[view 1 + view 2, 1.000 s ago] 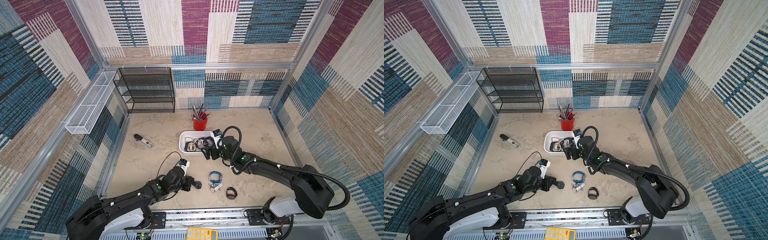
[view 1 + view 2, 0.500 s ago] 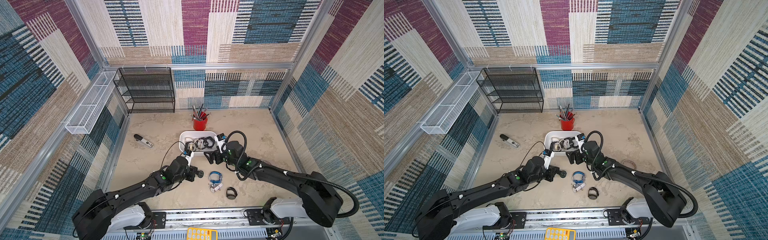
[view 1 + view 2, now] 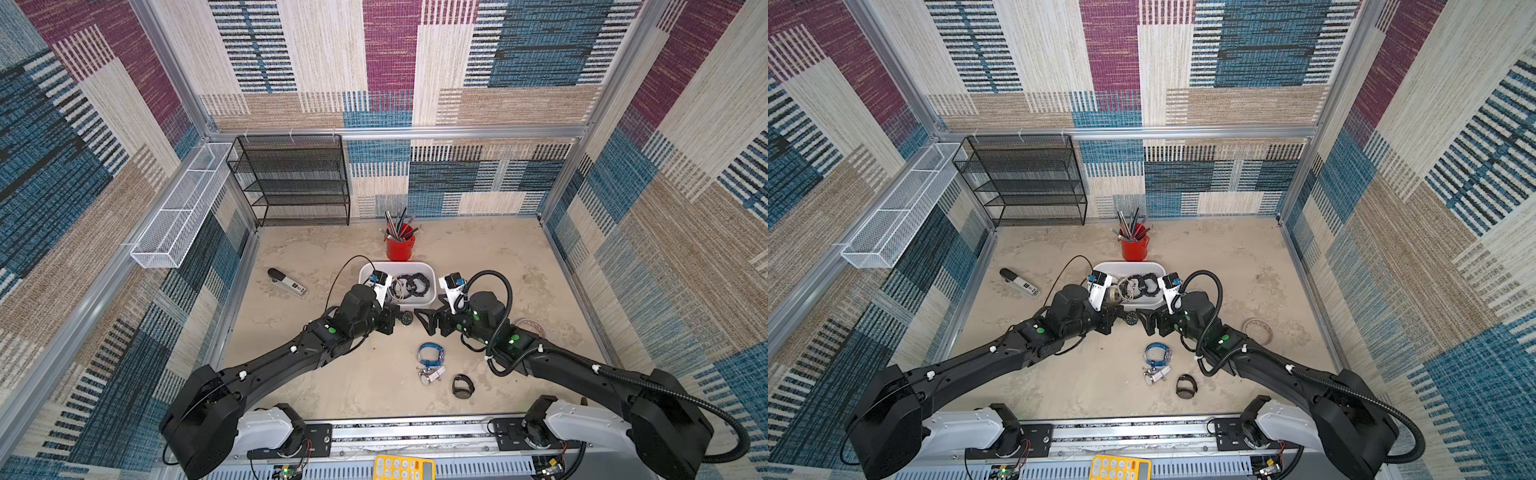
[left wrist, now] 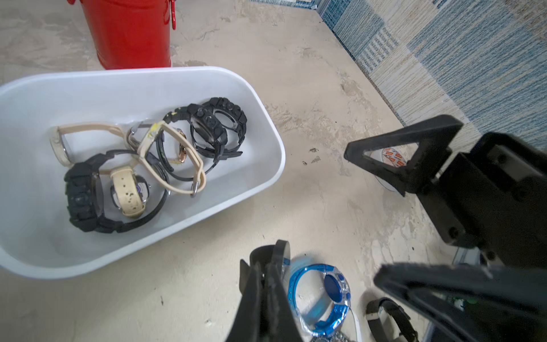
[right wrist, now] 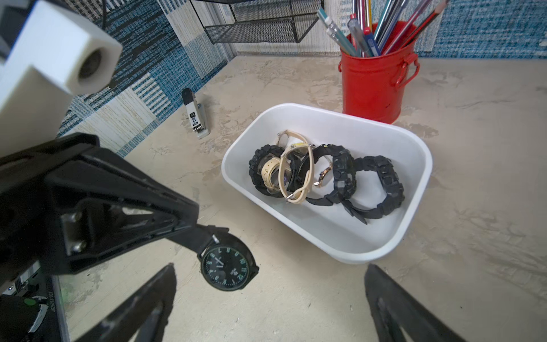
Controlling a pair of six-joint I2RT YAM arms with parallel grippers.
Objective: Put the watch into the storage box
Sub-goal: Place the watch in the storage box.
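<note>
Pinching with left gripper [image 3: 393,320]: watch [image 5: 228,268] by its strap, dial hanging just outside box [image 3: 411,266] rim, at 6 o'clock. At watch's 3 o'clock, right gripper [image 3: 422,322] spread, empty. Probably light, strap floppy, glass scratchable; safest hold on strap near case.
</note>
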